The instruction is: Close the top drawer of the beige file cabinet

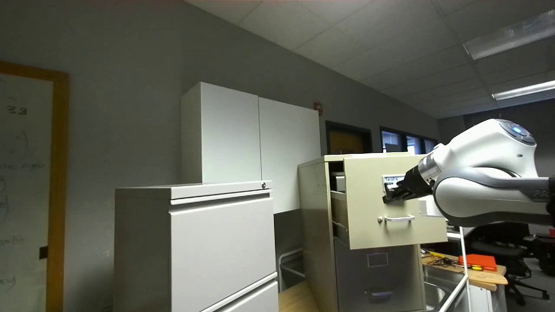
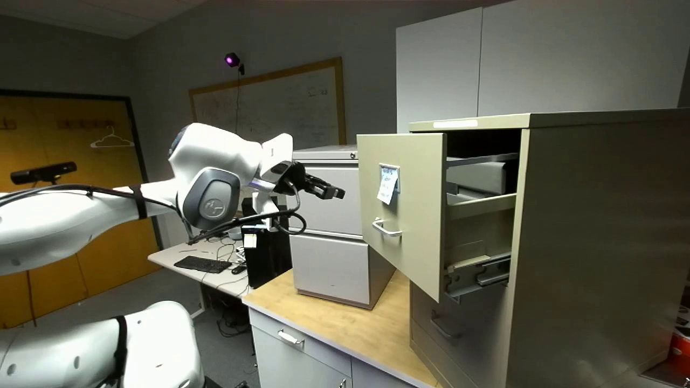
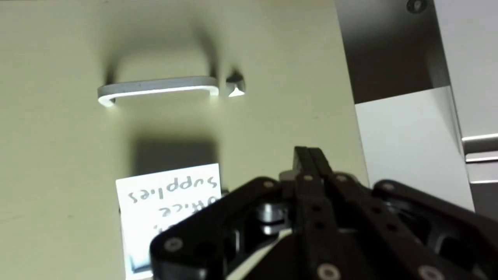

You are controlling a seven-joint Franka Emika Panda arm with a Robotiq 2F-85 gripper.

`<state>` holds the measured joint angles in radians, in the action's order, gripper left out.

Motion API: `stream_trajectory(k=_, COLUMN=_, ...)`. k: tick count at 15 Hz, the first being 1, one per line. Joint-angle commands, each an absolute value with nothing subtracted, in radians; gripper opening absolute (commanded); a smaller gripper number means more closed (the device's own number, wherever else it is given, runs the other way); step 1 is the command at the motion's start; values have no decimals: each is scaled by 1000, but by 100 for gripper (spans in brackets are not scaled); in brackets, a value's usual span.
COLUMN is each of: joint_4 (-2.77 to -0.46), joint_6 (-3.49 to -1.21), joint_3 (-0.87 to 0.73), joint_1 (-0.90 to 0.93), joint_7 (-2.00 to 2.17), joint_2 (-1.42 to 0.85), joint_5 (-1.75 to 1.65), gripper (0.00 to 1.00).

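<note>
The beige file cabinet (image 1: 313, 216) shows in both exterior views (image 2: 593, 242). Its top drawer (image 1: 368, 236) is pulled well out, and boxes show inside it in an exterior view (image 2: 420, 253). The drawer front has a silver bar handle and a paper label. It fills much of the wrist view (image 3: 58, 155), with the label upside down. My gripper (image 1: 386, 200) is in front of the drawer front, above handle height. In an exterior view a gap shows between the fingertips (image 2: 340, 193) and the front. In the wrist view the fingers (image 3: 309, 149) are together with nothing between them.
A light-grey lateral cabinet (image 2: 329, 269) stands beside the beige one on a wooden counter (image 2: 345, 323). A white cupboard (image 1: 230, 134) hangs on the wall behind. A closed lower drawer (image 1: 377, 277) is below the top drawer. A sink (image 1: 433, 294) shows beyond.
</note>
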<state>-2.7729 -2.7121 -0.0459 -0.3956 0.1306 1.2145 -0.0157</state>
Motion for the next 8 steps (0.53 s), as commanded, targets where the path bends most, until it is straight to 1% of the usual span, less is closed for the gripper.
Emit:
stream_trajectory(k=1, joint_4=-2773, joint_6=-2830, joint_3=-56, joint_1=-373, joint_7=142, joint_2=1162, joint_5=-9, gripper=0)
stream_trajectory(k=5, joint_4=-2761, joint_6=-2975, joint_3=-14, joint_1=-371, joint_7=145, joint_2=1052, joint_5=-11, gripper=0)
stream_trajectory(k=8, joint_4=-2721, joint_6=-3058, joint_3=33, joint_1=-406, joint_7=147, joint_2=962, joint_5=-16, gripper=0)
